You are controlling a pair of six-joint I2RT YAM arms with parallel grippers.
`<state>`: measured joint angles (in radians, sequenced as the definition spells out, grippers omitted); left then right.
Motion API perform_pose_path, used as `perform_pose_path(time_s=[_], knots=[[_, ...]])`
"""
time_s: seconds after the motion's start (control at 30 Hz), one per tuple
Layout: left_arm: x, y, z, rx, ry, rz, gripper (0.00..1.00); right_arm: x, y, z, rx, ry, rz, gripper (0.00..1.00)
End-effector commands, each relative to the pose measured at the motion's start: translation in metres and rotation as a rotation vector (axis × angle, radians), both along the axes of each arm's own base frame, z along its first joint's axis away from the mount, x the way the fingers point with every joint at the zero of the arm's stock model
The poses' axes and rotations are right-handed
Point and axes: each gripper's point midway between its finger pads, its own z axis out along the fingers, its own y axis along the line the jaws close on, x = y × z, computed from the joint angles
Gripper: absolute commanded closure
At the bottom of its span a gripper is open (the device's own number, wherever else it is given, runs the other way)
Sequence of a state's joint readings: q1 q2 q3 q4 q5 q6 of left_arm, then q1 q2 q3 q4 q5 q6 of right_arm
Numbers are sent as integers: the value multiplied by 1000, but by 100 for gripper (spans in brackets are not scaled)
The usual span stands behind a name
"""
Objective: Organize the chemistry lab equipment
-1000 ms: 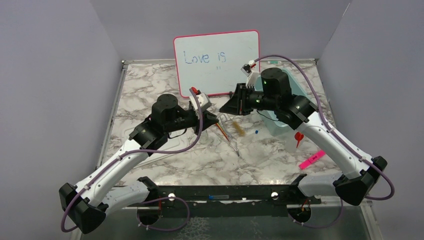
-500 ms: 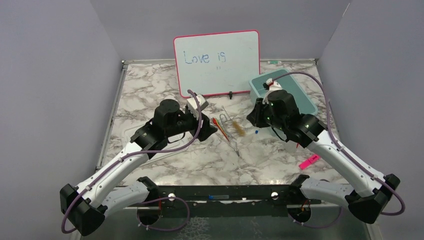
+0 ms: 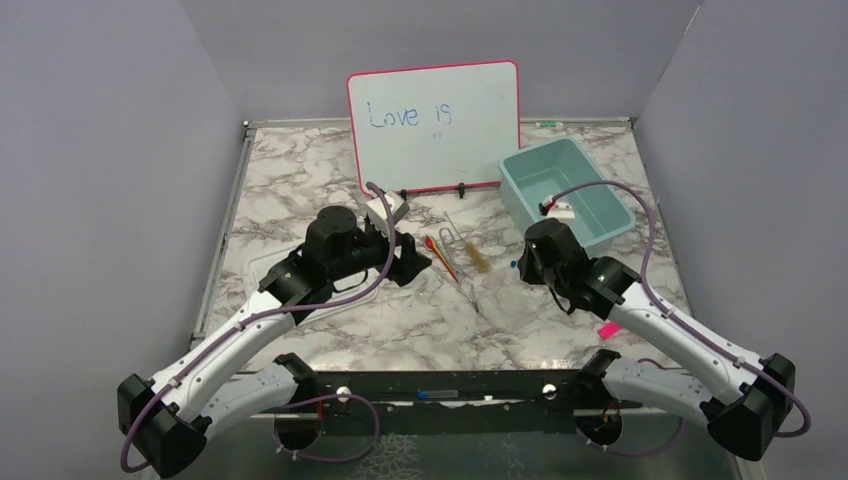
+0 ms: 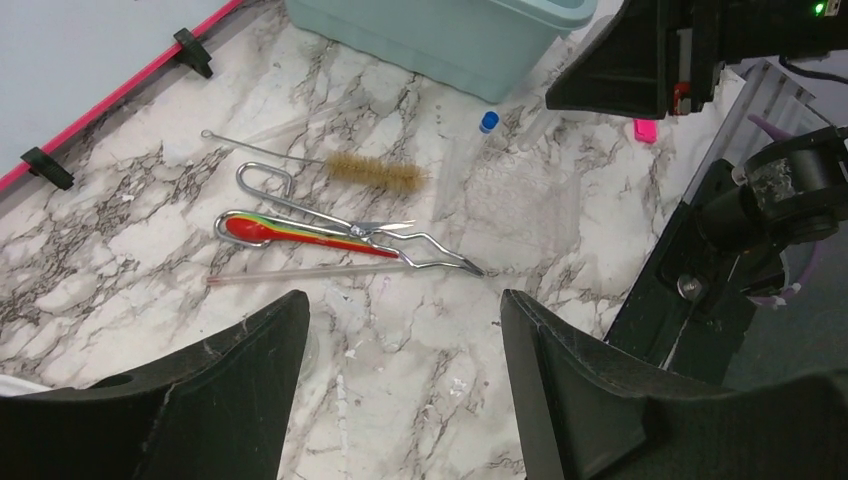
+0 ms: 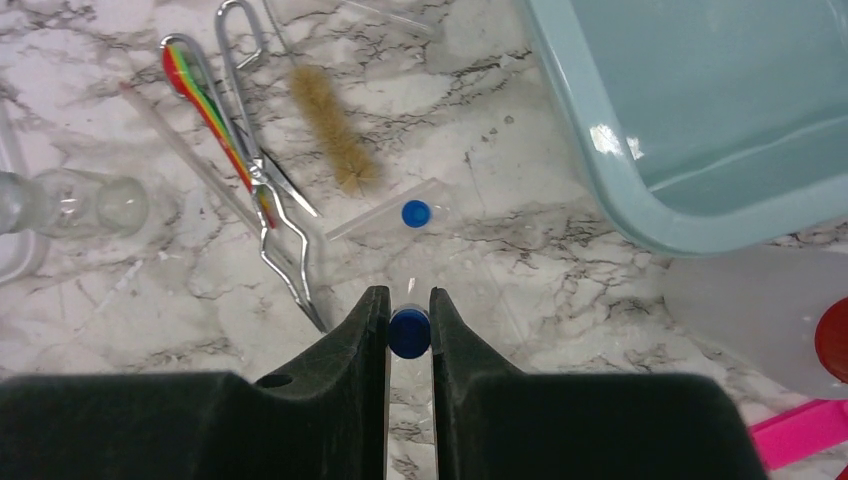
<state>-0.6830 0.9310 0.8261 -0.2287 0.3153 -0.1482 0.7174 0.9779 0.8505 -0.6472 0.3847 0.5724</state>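
my right pincer [image 5: 408, 300] is closed on the blue cap of a small clear tube [image 5: 410, 333]. both fingers press the cap's sides, so i read it as clamped, with the tube off the desk [image 5: 120, 330].

i think the next move is to set the tube down on the desk. the teal bin [image 5: 600, 140] lies ahead and to the right of that pincer, near, with its open mouth up, and the right arm is much nearer to it than the left.

the tube's body is so clear that i can't trace its long axis; only the cap shows well. a second blue-capped tube [image 5: 415, 213] lies just ahead on the desk, slanting up to the right, beside the wire brush [image 5: 330, 130].

the left pincer [image 4: 400, 400] hangs with its fingers wide apart and nothing between them. it faces the tweezers [image 4: 352, 226] and the red stick [image 4: 300, 238], which lie lengthwise across its view.
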Motion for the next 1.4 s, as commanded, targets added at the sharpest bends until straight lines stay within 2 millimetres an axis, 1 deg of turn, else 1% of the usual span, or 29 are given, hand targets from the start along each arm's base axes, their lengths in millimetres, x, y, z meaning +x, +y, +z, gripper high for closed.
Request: perform_pose_path(time_s=[0.0,0.2,0.33,0.47,0.6,0.73,1.0,1.07,1.13,1.37], knots=[[3,3,8,-31,-39,35,26,3,-12,-6,-24,-71,-125,94],[6,2,8,-24,-51,33,25,-1,-11,-23,-101,-110,-196,94],[7,3,7,-15,-56,36,25,-1,-19,-36,-129,-118,-255,94],[8,3,5,-12,-56,41,25,3,-13,-46,-130,-151,-217,93],[8,3,4,-8,-54,39,25,3,-14,-54,-124,-160,-223,93],[9,3,4,-9,-56,41,25,3,-12,-54,-100,-173,-208,93],[8,3,3,-9,-53,40,25,6,-12,-32,-71,-246,-184,93],[8,3,4,-10,-54,41,25,6,-13,-29,-72,-247,-187,93],[8,3,4,-11,-56,40,25,7,-12,-29,-74,-244,-187,93],[8,3,3,-10,-52,38,25,9,-9,-45,-86,-234,-183,92]])
